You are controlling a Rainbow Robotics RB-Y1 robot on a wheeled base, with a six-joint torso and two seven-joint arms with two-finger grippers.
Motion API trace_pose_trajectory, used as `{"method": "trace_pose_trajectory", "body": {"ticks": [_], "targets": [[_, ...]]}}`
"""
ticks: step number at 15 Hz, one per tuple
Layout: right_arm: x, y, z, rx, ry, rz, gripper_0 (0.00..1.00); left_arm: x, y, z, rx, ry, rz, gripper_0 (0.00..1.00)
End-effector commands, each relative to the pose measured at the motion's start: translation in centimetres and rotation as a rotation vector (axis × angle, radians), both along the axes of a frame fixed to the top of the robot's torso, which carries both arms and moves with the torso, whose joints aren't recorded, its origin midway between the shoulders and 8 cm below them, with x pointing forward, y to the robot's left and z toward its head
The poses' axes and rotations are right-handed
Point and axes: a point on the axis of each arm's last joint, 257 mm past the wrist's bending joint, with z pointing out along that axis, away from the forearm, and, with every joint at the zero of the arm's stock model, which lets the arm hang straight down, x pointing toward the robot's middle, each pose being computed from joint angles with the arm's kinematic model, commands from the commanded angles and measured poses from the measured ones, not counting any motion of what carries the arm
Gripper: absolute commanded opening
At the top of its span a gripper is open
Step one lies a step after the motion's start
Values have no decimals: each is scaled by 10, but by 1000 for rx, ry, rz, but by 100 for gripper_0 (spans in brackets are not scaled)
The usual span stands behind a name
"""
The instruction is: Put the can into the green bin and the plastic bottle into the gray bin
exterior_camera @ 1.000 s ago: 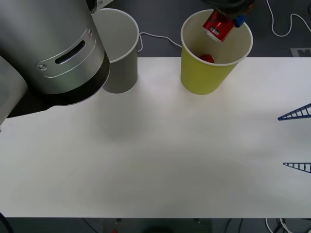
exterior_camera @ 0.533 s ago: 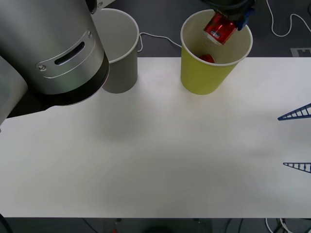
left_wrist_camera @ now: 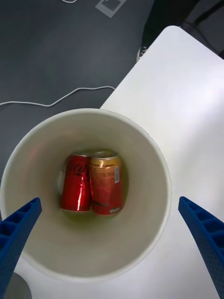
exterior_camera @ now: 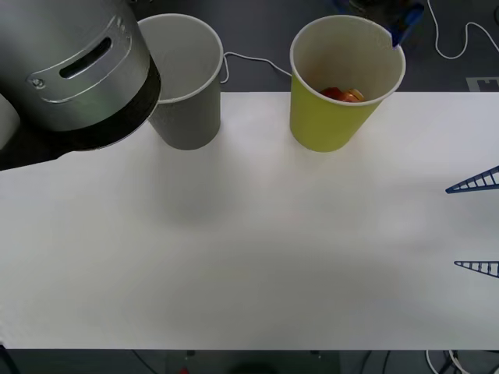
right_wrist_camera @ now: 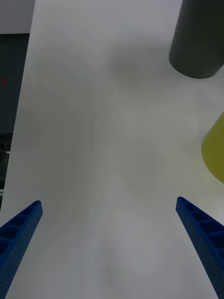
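The right gripper (exterior_camera: 475,224) sits at the table's (exterior_camera: 257,257) near right edge, well clear of the green bin (exterior_camera: 331,125). Only its two blue finger tips enter the front view; they stand wide apart with nothing between them. Its wrist view confirms the spread fingers (right_wrist_camera: 200,243) over bare tabletop, with the green bin and the gray bin (right_wrist_camera: 198,39) both cut off at the frame edge.

A large silver arm housing (exterior_camera: 74,78) fills the far left of the front view and covers part of the gray bin's (exterior_camera: 183,78) left side.

The green bin stands upright on the table's far edge, to the right of the gray bin and apart from it. From the front only a sliver of red and orange shows above its near wall.

The left wrist view looks straight down into that bin: the can (left_wrist_camera: 106,184) lies on its side on the bottom, touching a second, red can (left_wrist_camera: 76,183).

The left gripper (left_wrist_camera: 112,247) hangs above the green bin, fingers spread wide and empty; in the front view one blue finger (exterior_camera: 405,23) shows past the bin's far right rim.

A white cable (exterior_camera: 249,61) trails on the dark floor behind the bins.
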Motion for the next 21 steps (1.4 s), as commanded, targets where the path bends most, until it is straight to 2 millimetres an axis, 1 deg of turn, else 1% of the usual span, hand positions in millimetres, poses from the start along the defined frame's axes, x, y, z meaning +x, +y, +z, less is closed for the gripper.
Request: {"method": "trace_pose_trajectory", "body": {"ticks": [1,4,6,7,8,9,11,13,15,16,18,21], "targets": [[0,0,0,0,0,0,100,-6,17,14,20,26,-31,100],[0,0,0,0,0,0,100,-15,48,33,37,67,-89,100],[0,0,0,0,0,0,100,-23,73,45,56,91,-121,100],[0,0,0,0,0,0,100,-28,83,47,78,93,-146,100],[0,0,0,0,0,0,100,-34,98,48,100,87,-177,100],[0,0,0,0,0,0,100,-37,109,48,106,79,-194,100],[0,0,0,0,0,0,100,-46,140,40,115,71,-243,100],[0,0,0,0,0,0,100,-51,169,36,118,43,-281,100],[0,0,0,0,0,0,100,-59,199,26,124,16,-308,100],[0,0,0,0,0,0,100,-62,210,23,123,7,-316,100],[0,0,0,0,0,0,100,-69,245,11,150,-20,-346,100],[0,0,0,0,0,0,100,-71,298,-3,168,-51,-380,100]]}}
